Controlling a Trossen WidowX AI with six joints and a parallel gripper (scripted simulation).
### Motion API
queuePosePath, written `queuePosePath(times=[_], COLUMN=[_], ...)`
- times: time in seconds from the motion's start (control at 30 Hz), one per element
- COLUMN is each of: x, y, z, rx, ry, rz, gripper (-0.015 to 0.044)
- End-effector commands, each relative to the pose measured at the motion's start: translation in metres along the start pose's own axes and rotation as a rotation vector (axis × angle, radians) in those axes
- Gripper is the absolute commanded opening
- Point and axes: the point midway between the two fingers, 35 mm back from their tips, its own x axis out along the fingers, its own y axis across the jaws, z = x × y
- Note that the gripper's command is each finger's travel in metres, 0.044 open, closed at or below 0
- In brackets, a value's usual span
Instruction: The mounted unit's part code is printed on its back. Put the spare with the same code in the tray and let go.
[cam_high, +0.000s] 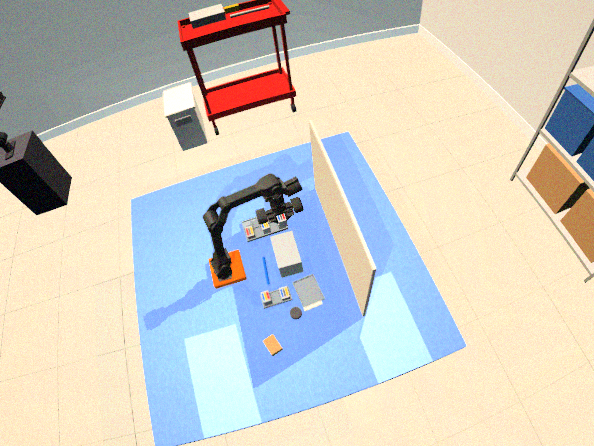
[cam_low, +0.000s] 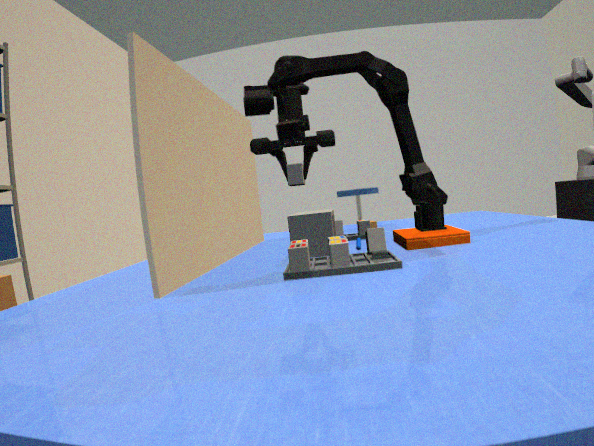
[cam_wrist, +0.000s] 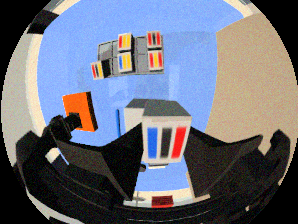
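Note:
My gripper (cam_high: 281, 216) (cam_low: 295, 175) (cam_wrist: 161, 124) is shut on a grey spare unit, held in the air above the white box. The spare unit (cam_low: 295, 171) (cam_wrist: 166, 137) has a white face with blue, black and red stripes. The grey spares rack (cam_low: 345, 272) (cam_wrist: 106, 49) holds several other striped units, one tilted at its end. A flat grey tray-like piece (cam_high: 309, 289) lies beyond the white box. A small rack with two striped units (cam_high: 266, 298) (cam_high: 285, 293) is beside it. I cannot tell which unit is mounted; its back is hidden.
A tall beige panel (cam_high: 345, 220) (cam_low: 195, 165) stands beside the work area. A white box (cam_high: 286, 252) (cam_low: 311, 227) lies between the racks. A blue bar (cam_high: 266, 270) (cam_low: 357, 192), a dark disc (cam_high: 295, 313) and an orange block (cam_high: 272, 345) are also there. The arm's orange base (cam_high: 237, 267) (cam_low: 432, 238) is opposite the panel.

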Motion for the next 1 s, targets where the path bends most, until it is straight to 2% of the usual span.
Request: queuePosePath(times=[0.0, 0.5, 0.97], x=[-0.002, -0.004, -0.003], y=[-0.010, -0.033, -0.032], z=[-0.019, -0.107, -0.198], rx=[-0.005, 0.004, -0.037], ry=[0.005, 0.022, 0.035], rz=[-0.008, -0.012, 0.005], gripper=[0.0000, 0.0000, 0.0000])
